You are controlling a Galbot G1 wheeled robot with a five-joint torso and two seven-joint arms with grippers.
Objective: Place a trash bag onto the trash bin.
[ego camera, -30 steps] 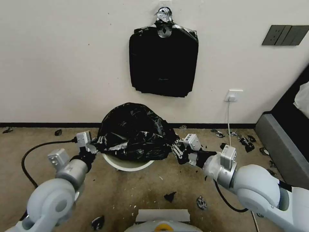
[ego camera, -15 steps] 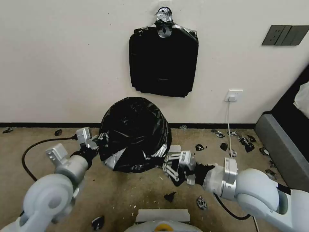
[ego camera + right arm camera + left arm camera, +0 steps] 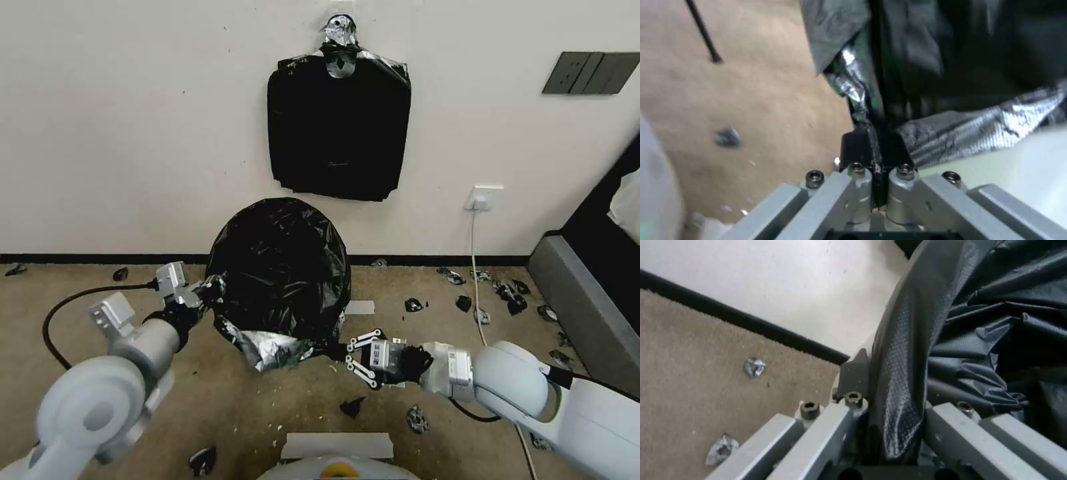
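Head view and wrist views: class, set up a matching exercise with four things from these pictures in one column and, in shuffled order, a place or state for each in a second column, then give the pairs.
Things:
1. trash bag
2. left pincer
3. right pincer
4. stack of black bags

Places or states:
A. taped up on the wall
B. draped over the trash bin, covering it
C. shut on the bag's front edge, well above the floor
D. shut on the bag's side, higher up

Pairs: 1-B, 2-D, 3-C, 4-A
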